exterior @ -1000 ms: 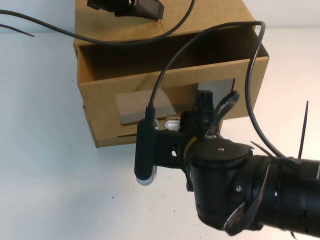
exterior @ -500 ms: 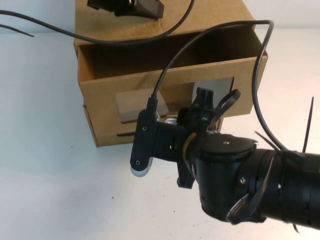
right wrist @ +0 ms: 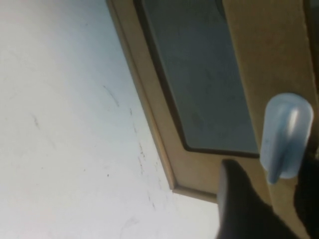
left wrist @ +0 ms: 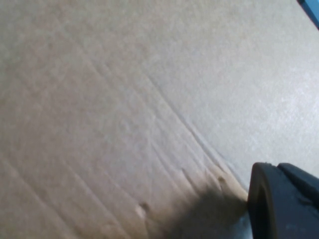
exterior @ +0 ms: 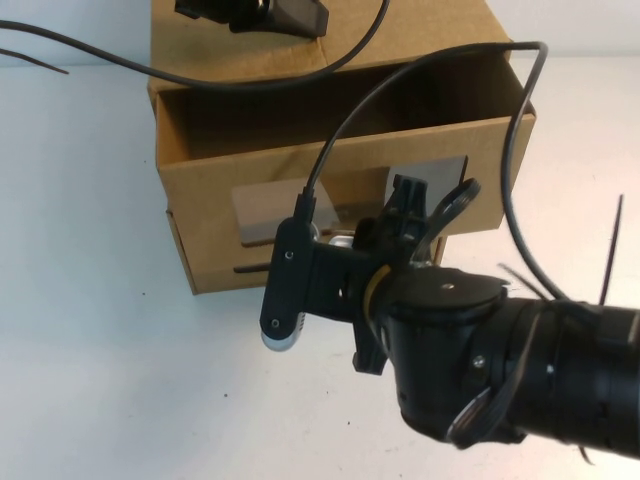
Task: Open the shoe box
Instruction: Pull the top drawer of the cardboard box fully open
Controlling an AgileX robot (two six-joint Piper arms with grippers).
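The brown cardboard shoe box sits at the far side of the white tabletop, its front section pulled out from under the top panel, with a dark gap behind it. The right hand is at the box's front face, spread, with the white handle between its fingers. The left hand rests on the box top; spread or pressed together, I cannot tell

No words, numbers or signs can be read anywhere. The brown shoe box has a see-through window set in its front, but the window is plain, with nothing written on it. The rest of the box is plain too.
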